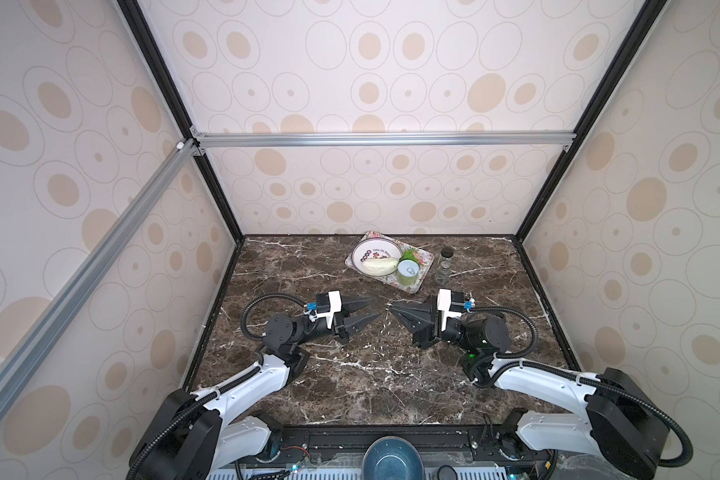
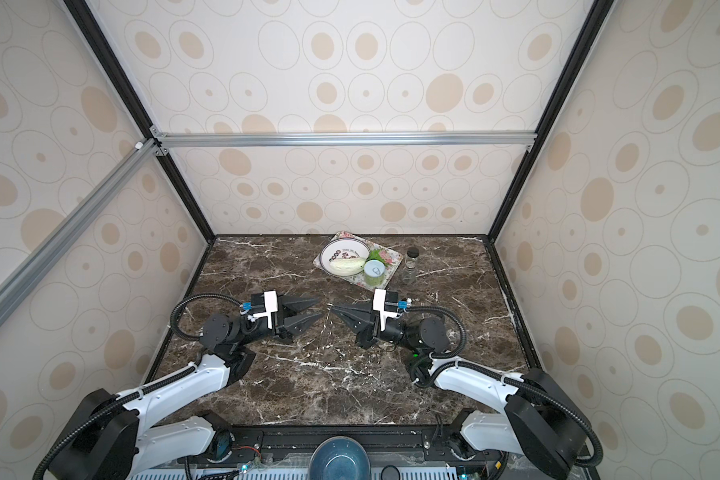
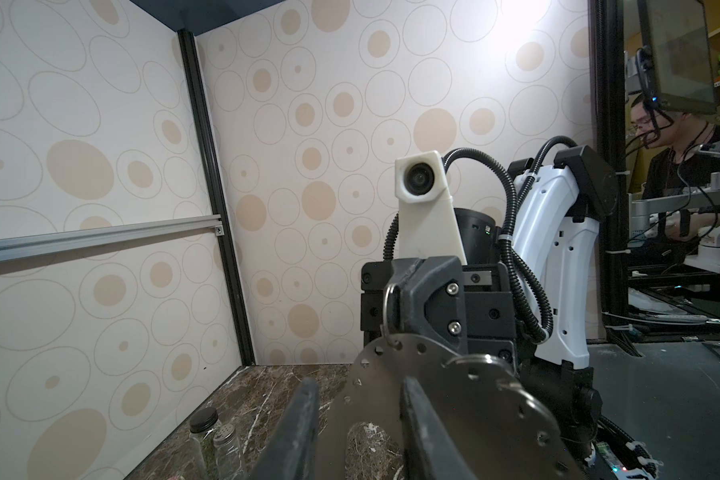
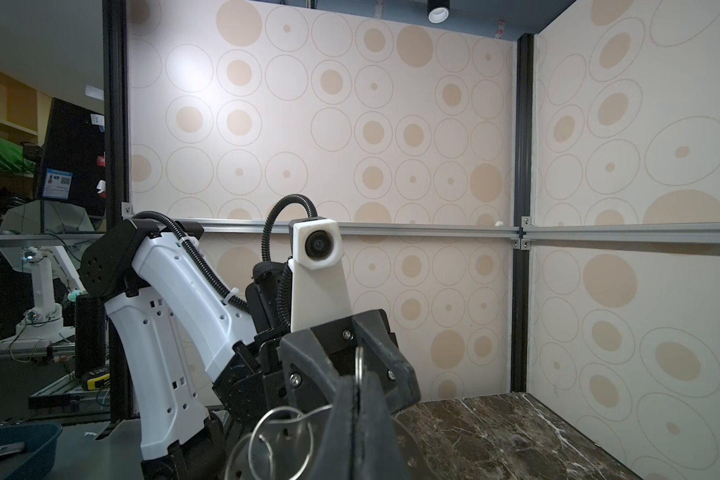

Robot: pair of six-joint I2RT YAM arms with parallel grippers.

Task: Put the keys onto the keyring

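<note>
The right claw (image 1: 392, 309) is clenched on the rim of the keyring (image 3: 466, 395), holding that perforated steel plate on edge over the middle of the worktop (image 1: 350, 386), between the two arms. A small split ring (image 3: 388, 309) stands up from a rim hole beside its tips. The left claw (image 1: 376, 306) faces it, released, its fingers (image 3: 298, 424) apart and just short of the plate. Thin wire loops (image 4: 281, 432) lie against the plate, but the keys cannot be made out in any view. The hold is a narrow pinch on a broad plate, so I judge that a sideways nudge from the left fingers could swing it or slip it free, and a closing bite could miss the split ring
</note>
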